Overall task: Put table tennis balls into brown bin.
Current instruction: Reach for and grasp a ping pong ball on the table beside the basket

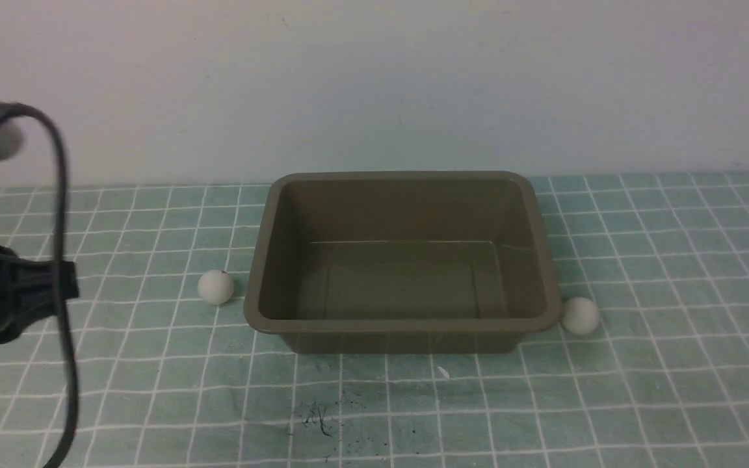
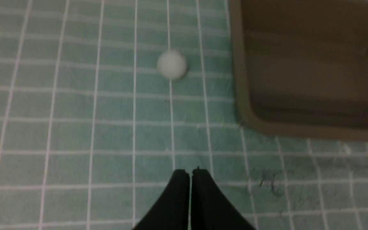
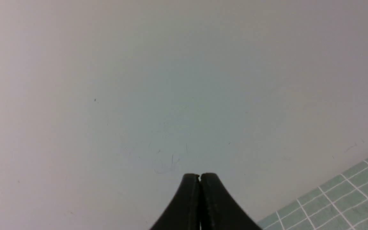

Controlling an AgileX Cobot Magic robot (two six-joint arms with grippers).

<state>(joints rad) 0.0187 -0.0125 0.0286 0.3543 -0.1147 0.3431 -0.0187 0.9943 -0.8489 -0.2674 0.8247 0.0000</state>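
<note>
Front view gives us the brown bin (image 1: 400, 325) standing open on the green checked cloth (image 1: 673, 390). The left table tennis ball (image 1: 216, 287) lies on the cloth just beside the bin's left wall, a small gap between them. The right table tennis ball (image 1: 580, 316) sits at the bin's near right corner, touching or almost touching the flared rim. We see the left arm (image 1: 4, 292) well to the left of the bin, with a black cable (image 1: 59, 214) looping in front of it. From the wrist cameras we find the left gripper (image 2: 190, 172) pinched together with nothing between its fingers, hanging over the cloth left of the bin. The right gripper (image 3: 200, 176) is likewise closed and empty-handed, facing the pale wall (image 3: 139, 80).
</note>
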